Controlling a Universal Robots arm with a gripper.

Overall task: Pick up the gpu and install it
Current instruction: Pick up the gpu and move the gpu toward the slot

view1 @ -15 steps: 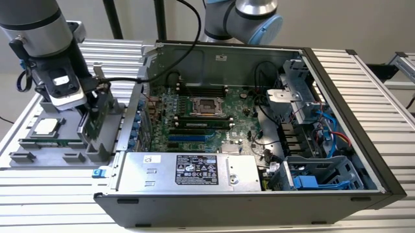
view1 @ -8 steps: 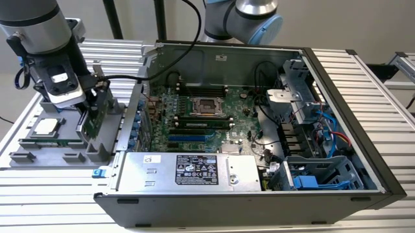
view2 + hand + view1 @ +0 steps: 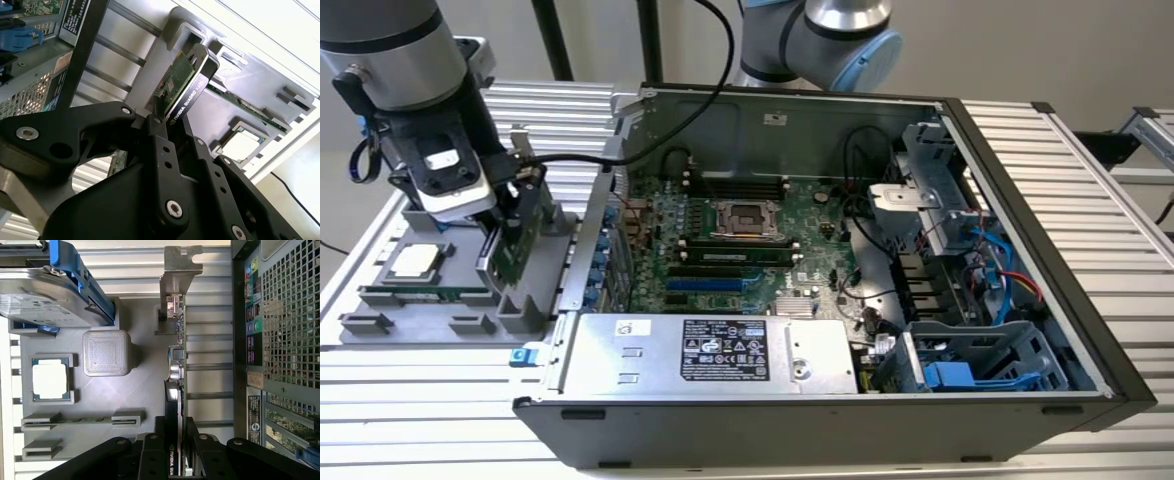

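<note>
Grey plastic tray [image 3: 400, 335] lies on the ribbed tabletop [image 3: 427, 400] at the exterior view's left, with a processor chip [image 3: 416, 262] in one pocket. At the tray's right side the gpu [image 3: 507, 255] stands on edge, and the pincer [image 3: 500, 225] is clamped on its upper edge. Farther right sits the open computer case [image 3: 787, 430], its motherboard [image 3: 734, 250] exposed.

We found the gpu [image 3: 508, 245] standing on edge.
Green board, black cooler, silver bracket, upright at the grey holder [image 3: 145, 390].
</note>
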